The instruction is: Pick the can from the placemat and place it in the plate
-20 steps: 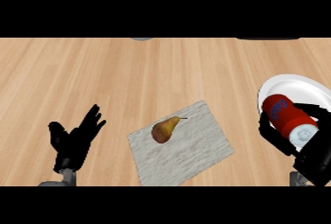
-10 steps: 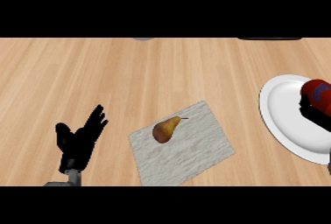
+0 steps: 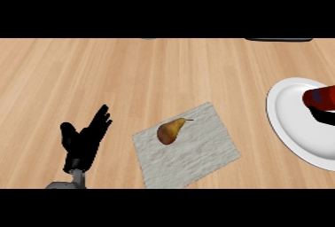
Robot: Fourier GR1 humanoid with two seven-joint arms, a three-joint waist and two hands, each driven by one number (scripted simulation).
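Left robot hand (image 3: pixel 82 142) at lower left: open, fingers straight and up, held nothing; resting. Placemat (image 3: pixel 189 153) beside it carried only a pear (image 3: pixel 169 131); no can on it. Further right, the can (image 3: pixel 322 98) sat over the plate (image 3: pixel 288 124), half cut off by the frame edge. Judged: pick done, release left. Dark shape under the can was probably the right robot hand (image 3: pixel 321 116); its grip could not be told, nor whether can touched plate. Far edge of surface (image 3: pixel 131 71): dark items, cut off, unidentified.
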